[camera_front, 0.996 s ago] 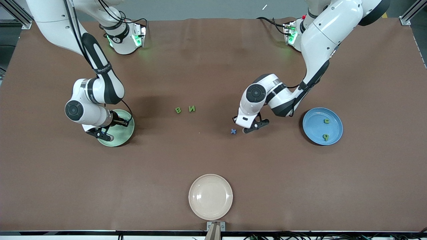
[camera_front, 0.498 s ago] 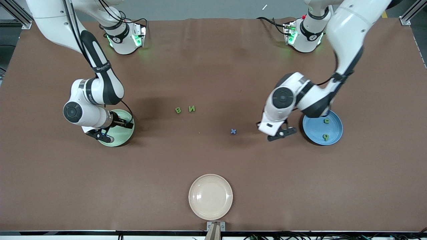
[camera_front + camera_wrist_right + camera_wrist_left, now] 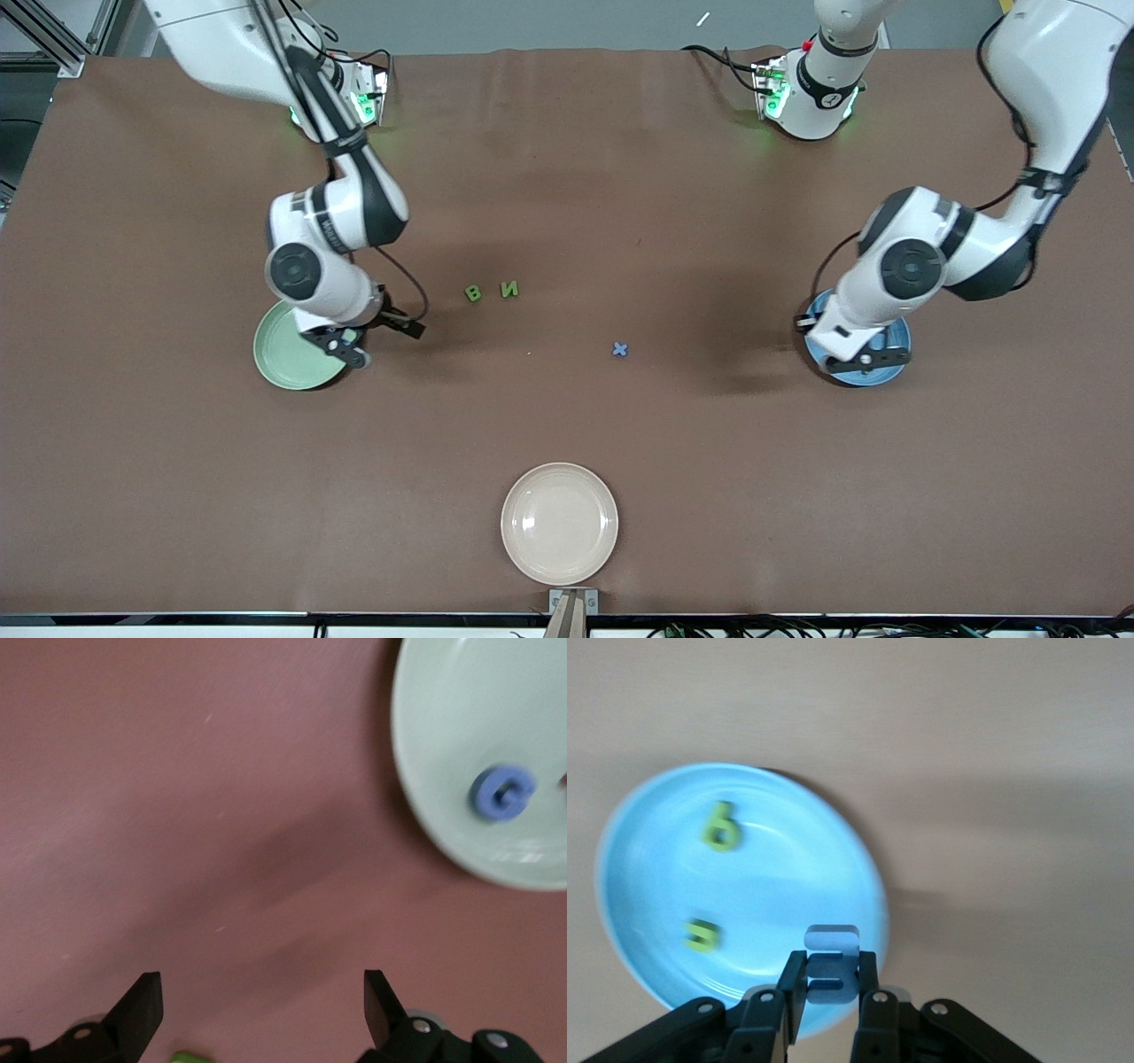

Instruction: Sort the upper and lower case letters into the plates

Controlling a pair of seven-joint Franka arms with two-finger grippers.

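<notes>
Green letters (image 3: 491, 291) on table read B, N.

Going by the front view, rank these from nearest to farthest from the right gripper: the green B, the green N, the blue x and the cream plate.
Right gripper hangs at the mint plate's edge, open.
1. Green B, mid-table, closest to that gripper.
2. Green N, beside the B, toward the left arm's end.
3 and 4. Blue x and cream plate: too close to call.
</notes>
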